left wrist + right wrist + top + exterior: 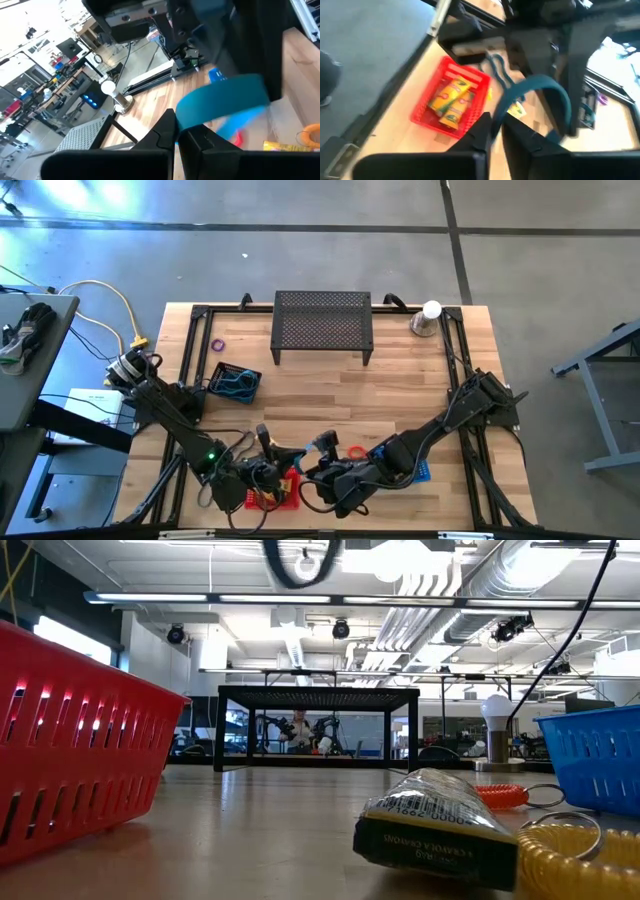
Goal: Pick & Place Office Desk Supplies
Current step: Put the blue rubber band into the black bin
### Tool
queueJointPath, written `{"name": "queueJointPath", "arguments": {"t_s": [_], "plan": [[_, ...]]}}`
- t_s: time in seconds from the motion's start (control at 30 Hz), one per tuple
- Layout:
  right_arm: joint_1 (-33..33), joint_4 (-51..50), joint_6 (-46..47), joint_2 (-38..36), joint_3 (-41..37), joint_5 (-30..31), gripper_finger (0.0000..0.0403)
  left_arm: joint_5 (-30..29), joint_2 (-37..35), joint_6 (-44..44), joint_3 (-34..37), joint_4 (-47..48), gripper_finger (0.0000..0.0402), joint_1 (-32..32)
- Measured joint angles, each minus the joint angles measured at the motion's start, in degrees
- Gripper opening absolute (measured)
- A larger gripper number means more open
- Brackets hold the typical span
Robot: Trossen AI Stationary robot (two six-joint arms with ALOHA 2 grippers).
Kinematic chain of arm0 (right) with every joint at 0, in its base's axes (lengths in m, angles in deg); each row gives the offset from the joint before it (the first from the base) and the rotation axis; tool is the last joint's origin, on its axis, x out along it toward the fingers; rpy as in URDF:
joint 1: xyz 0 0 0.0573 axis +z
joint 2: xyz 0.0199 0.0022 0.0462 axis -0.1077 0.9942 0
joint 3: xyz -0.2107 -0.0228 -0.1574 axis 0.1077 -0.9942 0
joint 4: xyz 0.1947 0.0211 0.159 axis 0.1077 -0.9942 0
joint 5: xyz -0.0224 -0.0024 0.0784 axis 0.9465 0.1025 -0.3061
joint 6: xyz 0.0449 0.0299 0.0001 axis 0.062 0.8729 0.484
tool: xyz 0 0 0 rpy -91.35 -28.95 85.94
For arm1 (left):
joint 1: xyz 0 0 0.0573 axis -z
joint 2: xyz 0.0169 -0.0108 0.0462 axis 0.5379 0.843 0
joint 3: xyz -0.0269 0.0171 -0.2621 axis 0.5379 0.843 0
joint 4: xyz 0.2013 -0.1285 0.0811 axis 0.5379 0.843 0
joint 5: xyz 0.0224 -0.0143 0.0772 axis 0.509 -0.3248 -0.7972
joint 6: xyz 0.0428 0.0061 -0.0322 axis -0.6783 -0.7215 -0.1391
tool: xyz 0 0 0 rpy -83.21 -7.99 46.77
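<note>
Your teal band [220,100] hangs in the air between both grippers, over the table's near edge beside the red basket [285,498]. The left gripper [177,137] has its fingers pinched together on one end. The right gripper [496,122] grips the other end, fingers nearly closed.

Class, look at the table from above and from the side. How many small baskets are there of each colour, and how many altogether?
Red basket: 1
Blue basket: 1
Black basket: 1
Total: 3
</note>
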Motion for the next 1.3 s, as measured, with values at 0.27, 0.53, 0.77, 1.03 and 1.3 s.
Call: {"name": "queueJointPath", "arguments": {"t_s": [0.27,0.53,0.77,1.03,1.3], "plan": [[3.99,-5.12,3.17,-0.05,0.00,16.76,0.0142,7.91,-0.08,9.95,0.02,8.61,0.0001,-0.88],[7.57,-23.48,22.28,-0.15,0.00,23.32,0.0216,21.25,-11.91,33.70,0.06,32.53,0.0000,-2.36],[6.72,-35.70,38.53,-0.15,0.00,23.28,0.0216,31.95,-26.97,59.20,0.02,59.55,0.0001,-7.56],[4.49,-36.00,39.04,-0.17,0.00,21.58,0.0211,33.77,-33.65,79.15,0.02,83.02,0.0001,-15.86],[2.61,-34.42,39.19,-0.22,-2.60,19.80,0.0210,38.06,-30.91,74.59,0.72,88.37,0.0001,-20.25]]}}
